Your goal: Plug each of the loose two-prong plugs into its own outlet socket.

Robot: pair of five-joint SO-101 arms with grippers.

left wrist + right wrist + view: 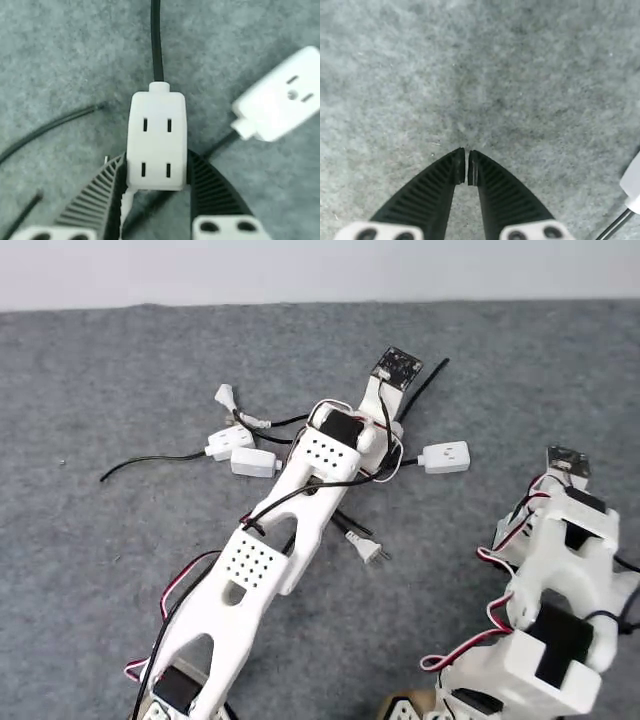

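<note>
Grey felt table (90,590), white outlet sockets (445,457), loose plug (369,549), cords (150,462)

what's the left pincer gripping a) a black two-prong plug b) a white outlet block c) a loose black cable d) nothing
b, in the left wrist view the left pincer is clamped on both sides of the white outlet block.

Falls bright and even from overhead. Leaves only faint, soft shade on the carpet (100,570) under the arms. Darkens between the fingers (97,197) of the left gripper (156,170), beneath the white socket block (156,135) clamped there. Washes out the second white socket (280,95) beyond those fingertips. Dims slightly just ahead of the fingers (440,185) of the right gripper (466,165).
</note>
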